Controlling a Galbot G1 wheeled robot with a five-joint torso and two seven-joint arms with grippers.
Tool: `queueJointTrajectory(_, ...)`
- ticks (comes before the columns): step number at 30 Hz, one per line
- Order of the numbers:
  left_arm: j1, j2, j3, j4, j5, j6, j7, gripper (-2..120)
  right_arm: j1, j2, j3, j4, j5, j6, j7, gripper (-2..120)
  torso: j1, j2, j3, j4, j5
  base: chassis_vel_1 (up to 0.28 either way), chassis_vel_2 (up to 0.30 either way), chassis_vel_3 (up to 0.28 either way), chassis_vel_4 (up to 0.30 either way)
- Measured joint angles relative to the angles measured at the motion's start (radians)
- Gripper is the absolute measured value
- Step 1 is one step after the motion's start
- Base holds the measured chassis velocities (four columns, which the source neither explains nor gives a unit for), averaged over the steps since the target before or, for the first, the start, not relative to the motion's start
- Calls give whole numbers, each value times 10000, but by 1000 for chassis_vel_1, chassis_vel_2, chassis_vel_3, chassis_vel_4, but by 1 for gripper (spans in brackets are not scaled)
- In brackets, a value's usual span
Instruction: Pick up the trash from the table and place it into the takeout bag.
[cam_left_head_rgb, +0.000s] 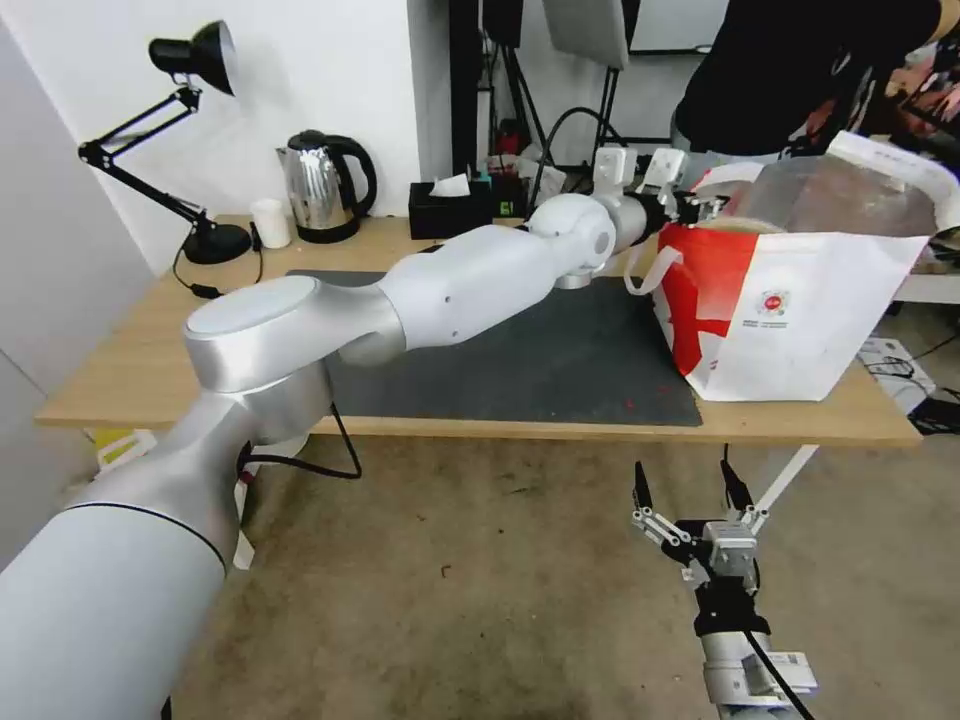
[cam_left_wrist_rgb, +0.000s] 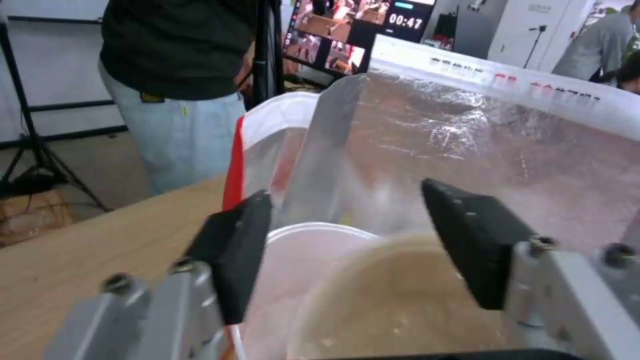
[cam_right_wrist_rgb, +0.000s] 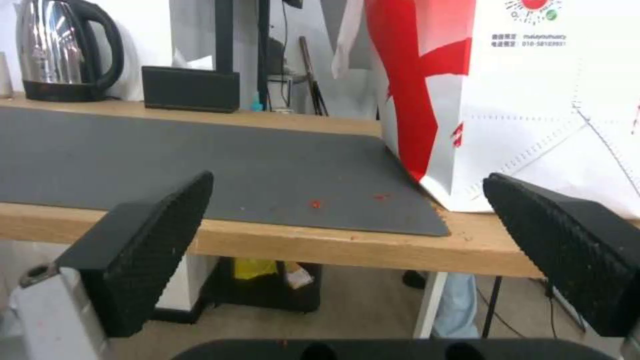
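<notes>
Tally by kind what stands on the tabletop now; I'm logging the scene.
Takeout bag: 1
Steel kettle: 1
Black tissue box: 1
Black desk lamp: 1
White cup: 1
Dark grey mat: 1
Total: 6

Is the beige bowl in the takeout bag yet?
In: beige bowl sits inside takeout bag, open left gripper above.

Left hand (cam_left_wrist_rgb: 347, 245) spread open over takeout bag (cam_left_wrist_rgb: 467, 125) mouth, shallow beige bowl (cam_left_wrist_rgb: 393, 300) beneath, silvery lining behind
</notes>
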Motion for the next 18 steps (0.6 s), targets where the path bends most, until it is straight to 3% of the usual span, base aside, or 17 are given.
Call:
queueJointTrajectory(3,-78,2,32,-7,-41,19,-9,77,0,0,0,0,-1,0,1,100,1,0,0,0,1,0,0,0,0)
queueJointTrajectory(8,-107,6,-92,-123,-45,7,-48,93,0,0,0,0,-1,0,0,100,1,0,1,-1,0,0,0,0,0)
queueJointTrajectory(11,-195,26,-294,-238,-45,1,-202,99,0,0,0,0,-1,0,0,100,1,0,1,-1,1,0,0,0,0)
queueJointTrajectory(18,-821,337,-1397,-630,-45,-170,-552,100,-1,0,0,0,-1,0,0,100,0,0,0,-4,0,0,0,0,0)
